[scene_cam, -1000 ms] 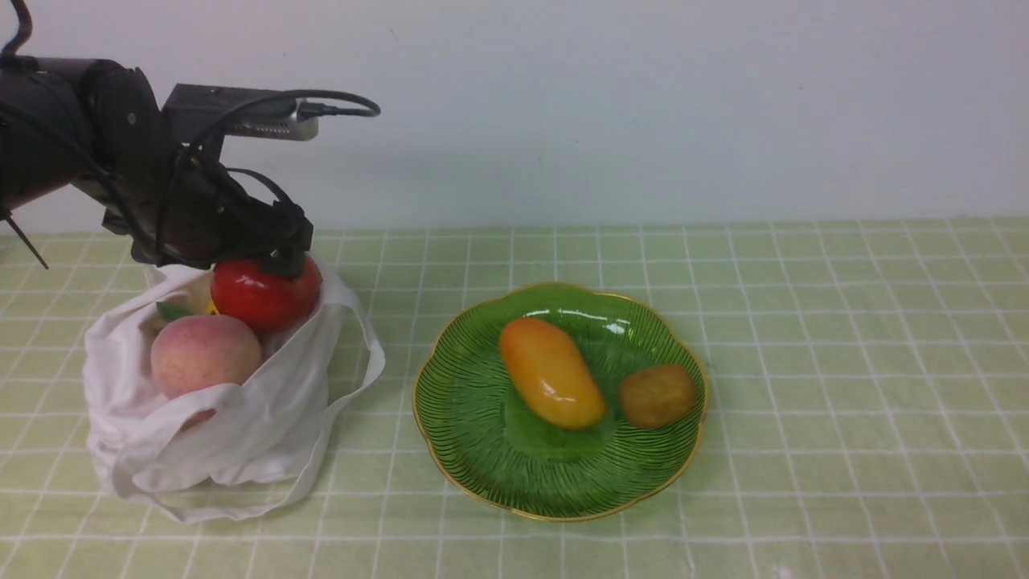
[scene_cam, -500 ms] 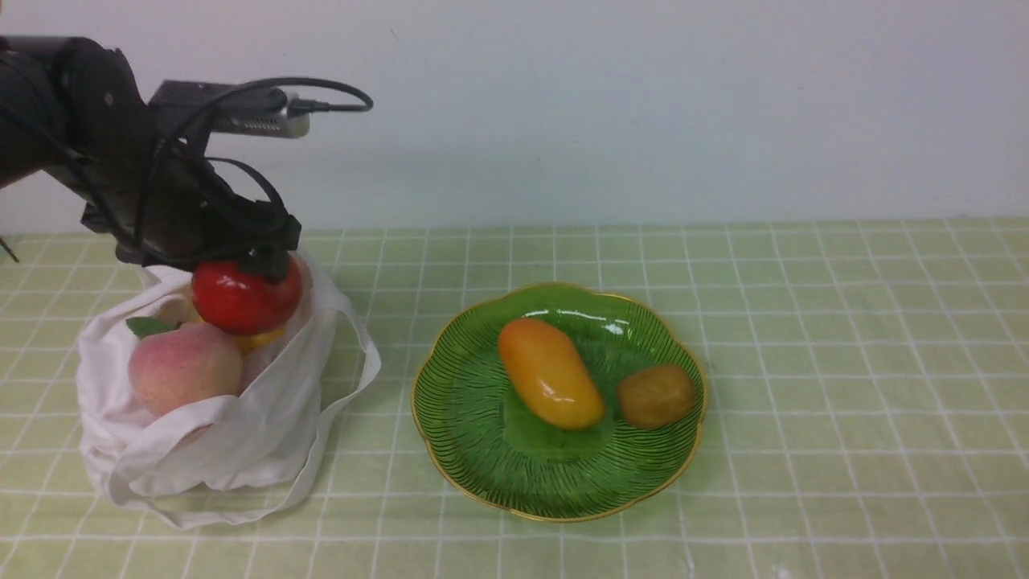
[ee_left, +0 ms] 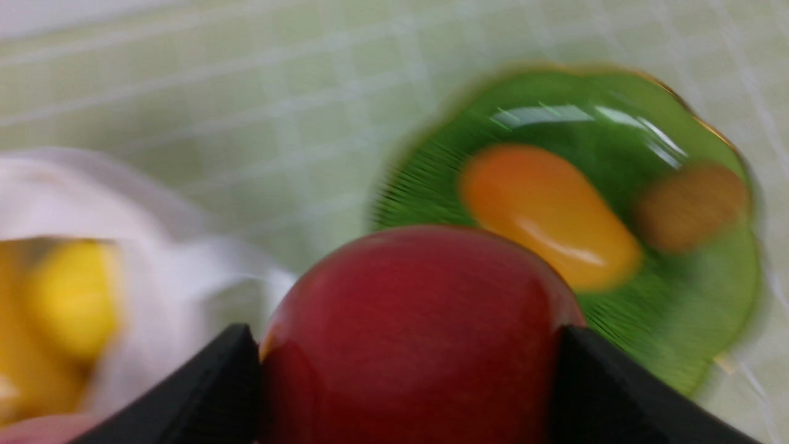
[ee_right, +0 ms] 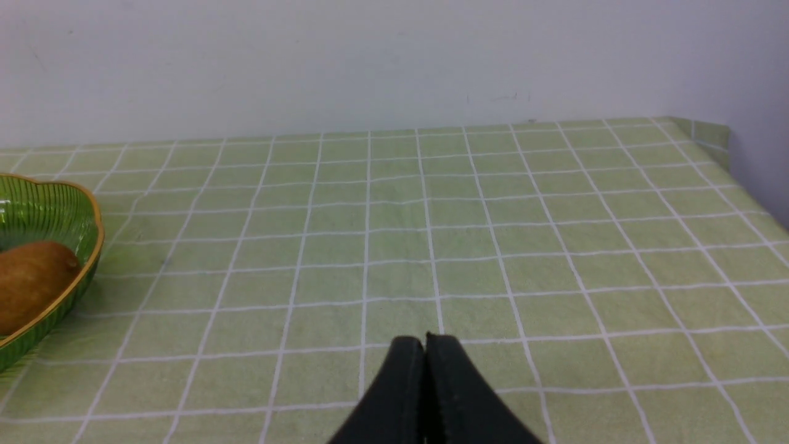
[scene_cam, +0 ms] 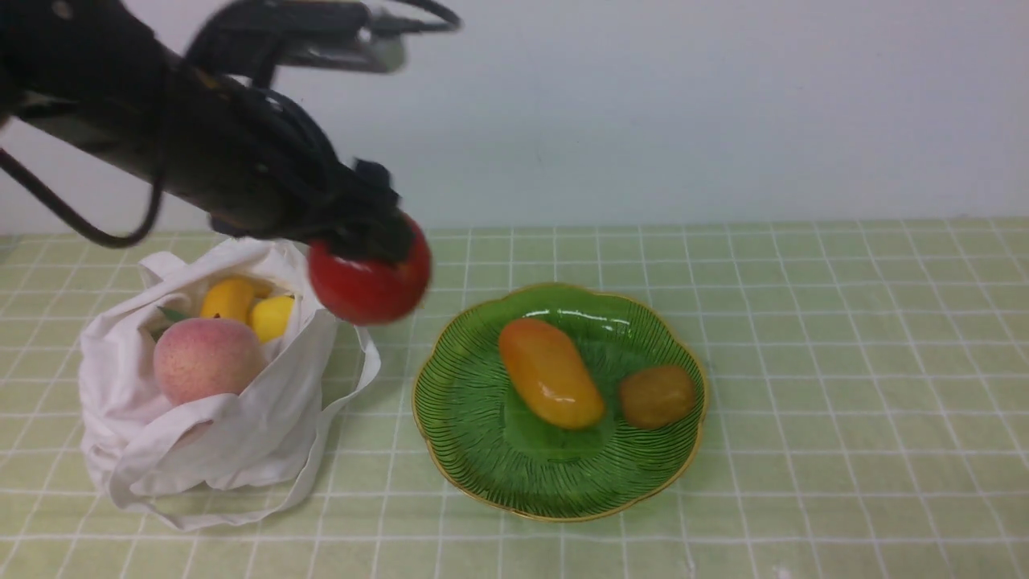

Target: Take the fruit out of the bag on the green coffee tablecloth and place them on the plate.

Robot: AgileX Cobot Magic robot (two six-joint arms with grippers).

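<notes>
Left jaws clench a glossy red toy apple (scene_cam: 370, 281) in mid-air, upper left of centre in the front view, between the soft white cloth bag (scene_cam: 217, 450) at lower left and the gold-rimmed green glass plate (scene_cam: 482, 450) holding an orange-yellow mango (scene_cam: 551, 372) and brown kiwi (scene_cam: 657, 396). Right jaws are pressed together over the pale green gridded cloth (ee_right: 493, 216).

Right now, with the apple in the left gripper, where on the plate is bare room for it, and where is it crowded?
Bare: the near part of the plate, bordered by mango, kiwi and the near rim; also its left side, between mango and rim. Crowded: middle and right, where mango and kiwi lie.
</notes>
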